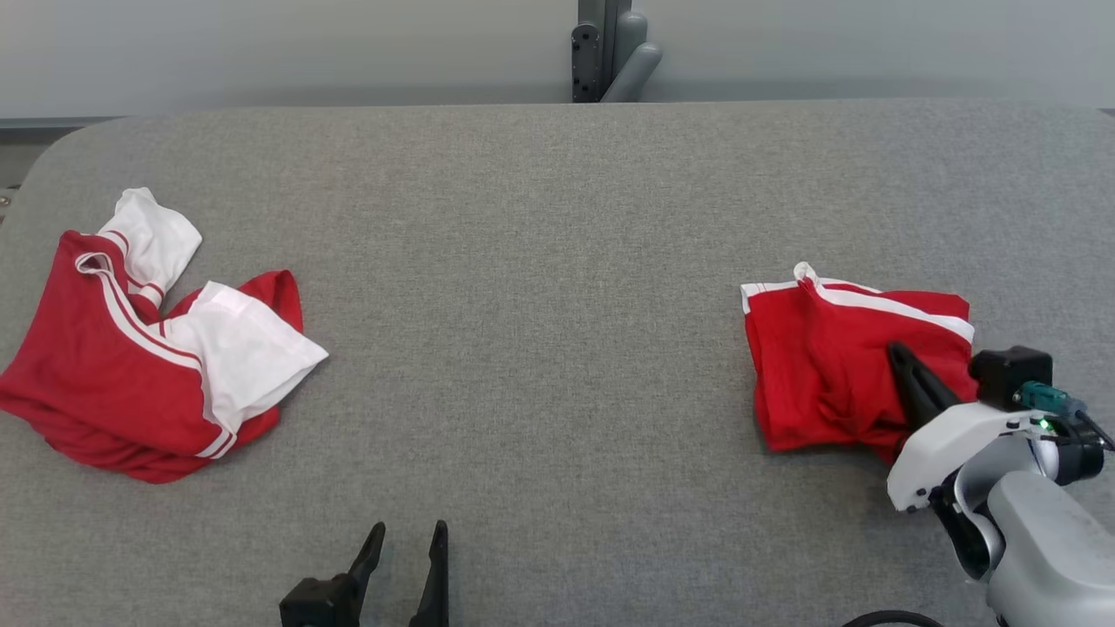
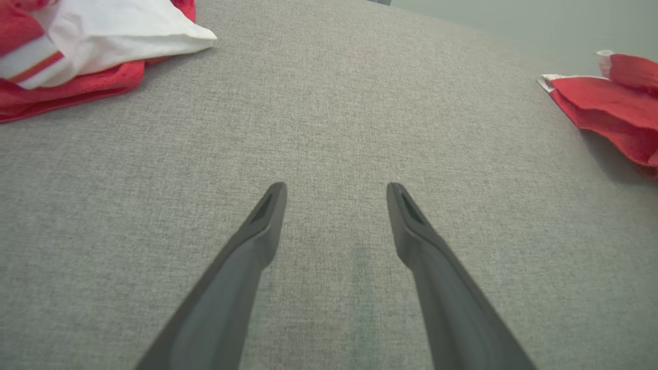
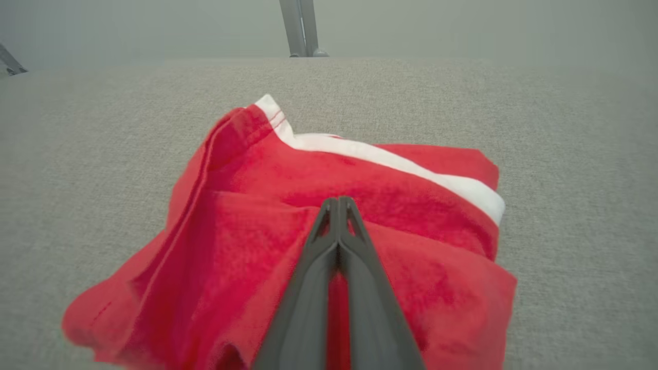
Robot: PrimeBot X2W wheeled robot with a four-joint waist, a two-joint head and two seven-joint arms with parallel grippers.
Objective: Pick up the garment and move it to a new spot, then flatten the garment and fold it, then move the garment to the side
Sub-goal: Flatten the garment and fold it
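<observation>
Surface: the grey woven-cloth table top [image 1: 540,261] lies under both my grippers and bears two garments, well apart from each other.
Task garment: the folded red jersey garment with a white band along its far edge [image 1: 827,374] lies directly under my right fingers, in a rough square, layers stacked and a little rumpled.
Right gripper [image 1: 897,350]: clenched, my two dark fingers pressed together along their length. In my right wrist view the joined tips [image 3: 338,200] lie over the middle of the red cloth [image 3: 247,246], with the white band just beyond them.
Right grasp: I cannot tell whether any cloth is pinched between the tips or whether they only rest on it.
Left gripper [image 1: 410,525]: released, my fingers spread wide with bare table between them, holding and touching nothing. In my left wrist view the tips [image 2: 336,187] point out over grey cloth [image 2: 334,103].
Other garment: a crumpled red garment with white panels and white stripes [image 1: 104,374] lies in a loose heap ahead of my left fingers and off to their left [image 2: 77,46], well apart from them.
Folded garment from the left: ahead of my left fingers and far to their right [image 2: 611,103].
Beyond the table: a grey upright post [image 1: 610,48] stands past the far edge, ahead of my right fingers [image 3: 300,28] and to their left.
</observation>
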